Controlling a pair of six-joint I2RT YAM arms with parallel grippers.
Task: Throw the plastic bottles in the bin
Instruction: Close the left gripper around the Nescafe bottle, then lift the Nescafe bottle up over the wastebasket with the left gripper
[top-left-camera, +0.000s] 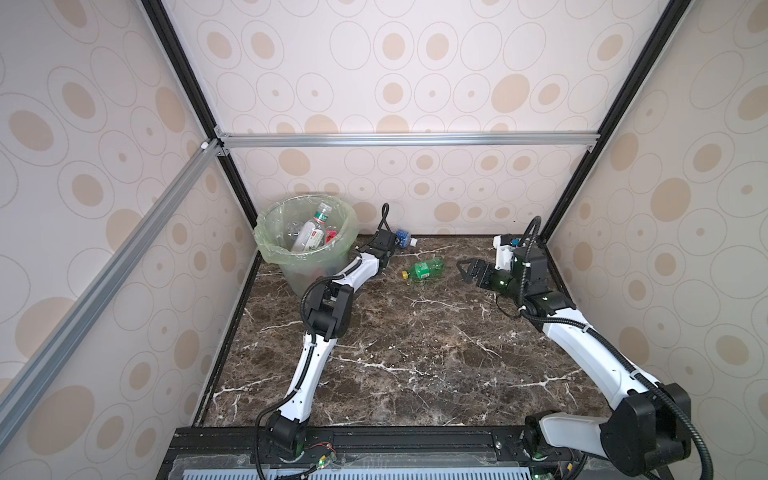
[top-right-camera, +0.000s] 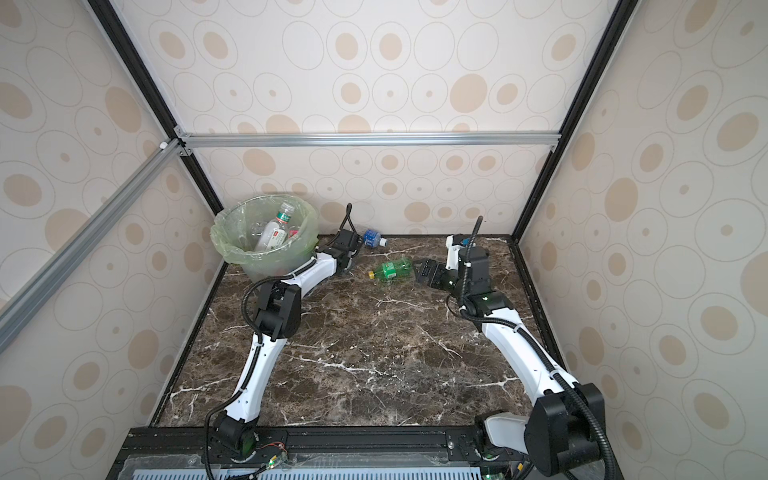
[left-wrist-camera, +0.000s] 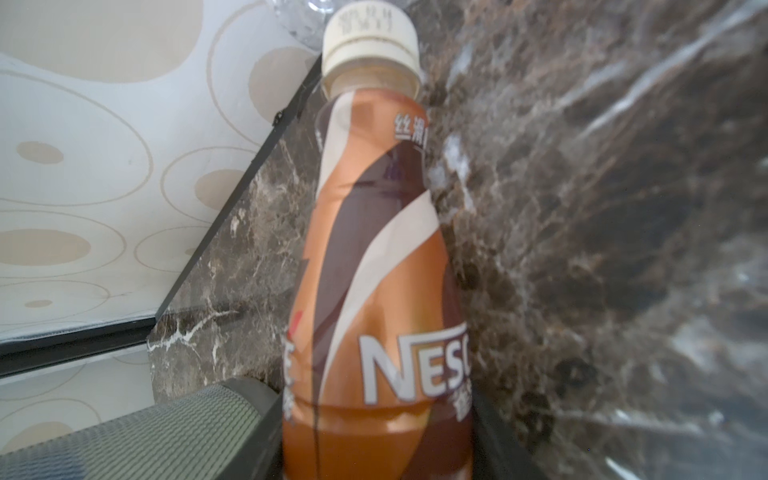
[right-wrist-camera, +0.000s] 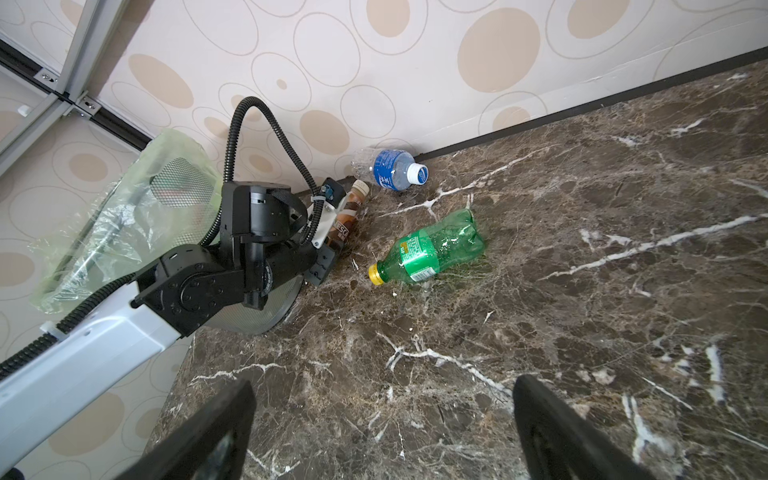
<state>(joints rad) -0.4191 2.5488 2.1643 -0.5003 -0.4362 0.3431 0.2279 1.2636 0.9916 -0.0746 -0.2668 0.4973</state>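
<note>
**Now the brown bottle (left-wrist-camera: 374, 270) sits in my left gripper (left-wrist-camera: 376, 399), beside the bin (top-left-camera: 270, 249)**

The brown bottle, cream cap on, lies on its side on the table (top-left-camera: 415, 353), just beside the foot of the bin and close to the back wall (top-left-camera: 415, 183). Its cap points toward that wall and its base end sits between my left fingers (left-wrist-camera: 187, 428). In the left wrist view both fingers stand right against its sides. I cannot tell whether they press on it or only flank it. The bottle rests on the table.

Just past its cap lies the blue bottle (right-wrist-camera: 392, 168), clear with a blue label and a white cap, on its side at the foot of the wall. Whether the two touch I cannot tell.

The green bottle (right-wrist-camera: 432, 249), yellow-capped and dented, lies on its side farther out on the table. It is apart from the other two and between my two grippers.

My right gripper (top-left-camera: 463, 271) hovers over the table near the green bottle, to its right in both top views. Its jaws are spread wide and hold nothing, and it touches no bottle.

The bin stands in the far left corner, a thin green bag (top-left-camera: 266, 232) folded over its rim. Inside lie more bottles (top-left-camera: 309, 239): a white one with a red label, a clear one with a green label leaning behind it, and something red beside them.
</note>
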